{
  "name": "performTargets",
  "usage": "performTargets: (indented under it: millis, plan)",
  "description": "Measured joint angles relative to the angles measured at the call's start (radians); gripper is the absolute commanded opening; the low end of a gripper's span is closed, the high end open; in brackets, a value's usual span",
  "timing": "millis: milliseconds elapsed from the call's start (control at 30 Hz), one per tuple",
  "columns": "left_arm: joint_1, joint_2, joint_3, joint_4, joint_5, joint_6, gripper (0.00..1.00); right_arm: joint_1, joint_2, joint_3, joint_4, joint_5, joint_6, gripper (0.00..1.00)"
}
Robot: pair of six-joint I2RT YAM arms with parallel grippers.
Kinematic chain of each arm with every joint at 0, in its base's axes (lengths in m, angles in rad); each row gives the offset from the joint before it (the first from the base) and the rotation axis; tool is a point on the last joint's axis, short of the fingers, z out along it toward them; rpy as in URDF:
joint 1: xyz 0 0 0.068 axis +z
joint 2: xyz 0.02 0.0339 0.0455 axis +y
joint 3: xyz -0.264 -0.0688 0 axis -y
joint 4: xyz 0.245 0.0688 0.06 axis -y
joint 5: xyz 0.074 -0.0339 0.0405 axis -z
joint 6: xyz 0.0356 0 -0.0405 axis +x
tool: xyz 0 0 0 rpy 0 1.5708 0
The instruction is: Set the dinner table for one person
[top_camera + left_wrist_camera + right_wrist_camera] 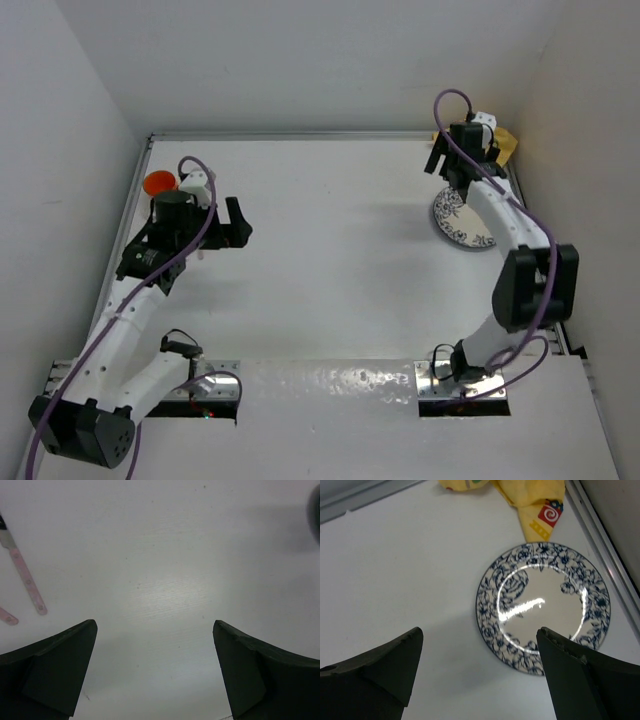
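The dinner table is a large white tabletop with metal edge rails. A blue floral plate lies near its right edge; in the right wrist view the plate sits just ahead and right of my open, empty right gripper, which hovers above the table. In the top view the right gripper is near the far right corner. My left gripper is open and empty over bare table on the left side. Pink-handled cutlery lies to its left.
A crumpled yellow printed placemat lies in the far right corner, beyond the plate. An orange cup stands at the far left by the left arm. A metal rail runs along the right edge.
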Motion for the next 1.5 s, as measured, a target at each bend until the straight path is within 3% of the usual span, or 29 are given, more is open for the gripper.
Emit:
performTargets:
  millis: [233, 433, 700, 900, 1000, 1100, 1233, 1267, 1500]
  plan:
    - [0.000, 0.087, -0.064, 0.095, 0.022, -0.018, 1.00, -0.115, 0.377, 0.251, 0.126, -0.009, -0.011, 0.89]
    - [0.000, 0.176, -0.070, 0.232, 0.045, -0.020, 1.00, -0.199, 0.626, 0.420, 0.190, -0.006, -0.117, 0.89]
    - [0.000, 0.294, -0.085, 0.380, 0.050, -0.036, 1.00, -0.240, 0.802, 0.549, 0.228, -0.040, -0.204, 0.90]
    - [0.000, 0.376, -0.066, 0.404, 0.047, -0.039, 1.00, -0.285, 0.871, 0.588, 0.223, -0.116, -0.203, 0.82]
    - [0.000, 0.398, -0.056, 0.411, 0.047, -0.040, 1.00, -0.300, 0.898, 0.605, 0.222, -0.144, -0.192, 0.69]
    - [0.000, 0.402, -0.054, 0.412, 0.047, -0.040, 1.00, -0.309, 0.912, 0.626, 0.224, -0.163, -0.188, 0.50]
    - [0.000, 0.402, -0.053, 0.412, 0.047, -0.043, 1.00, -0.310, 0.946, 0.679, 0.214, -0.201, -0.181, 0.15]
    - [0.000, 0.402, -0.053, 0.411, 0.047, -0.043, 1.00, -0.310, 0.953, 0.693, 0.214, -0.215, -0.182, 0.00]
    - [0.000, 0.379, -0.053, 0.406, 0.047, -0.051, 1.00, -0.296, 0.980, 0.751, 0.210, -0.312, -0.171, 0.00]
